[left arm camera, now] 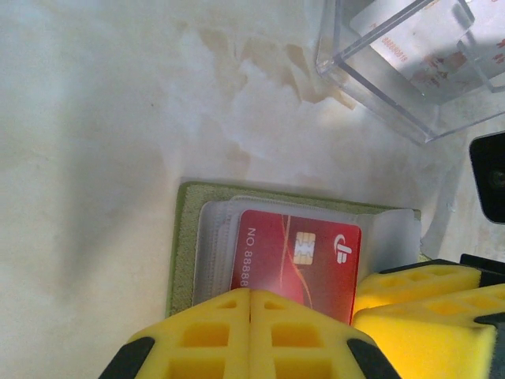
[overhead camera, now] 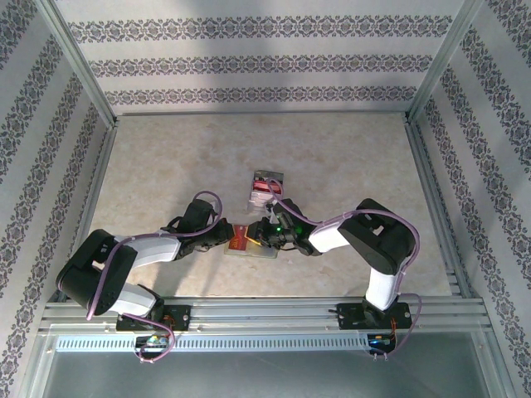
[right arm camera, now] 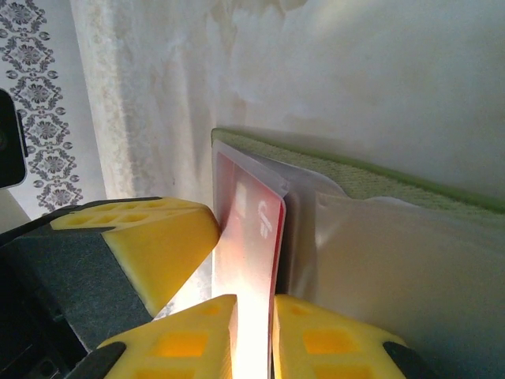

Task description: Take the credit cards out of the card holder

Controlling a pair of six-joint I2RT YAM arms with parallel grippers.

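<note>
The olive-green card holder (left arm camera: 183, 246) lies open on the table, its greyish translucent pockets (right arm camera: 410, 260) facing up. A red credit card (left arm camera: 296, 257) with a chip and a white logo sticks out of a pocket. My left gripper (left arm camera: 250, 294) is shut, and its yellow fingertips rest on the holder's near edge, over the card's lower part. My right gripper (right arm camera: 254, 304) is closing on the red credit card (right arm camera: 248, 229), whose edge passes between its fingertips. From above, both grippers (overhead camera: 231, 235) (overhead camera: 259, 238) meet over the card holder (overhead camera: 253, 251) at the table's near middle.
A clear plastic tray (left arm camera: 410, 63) holding red-and-white cards stands just beyond the holder, at the table's centre (overhead camera: 266, 189). Patterned walls and metal rails (overhead camera: 431, 182) enclose the beige marble table. The left gripper's yellow finger (right arm camera: 150, 237) sits close beside the card.
</note>
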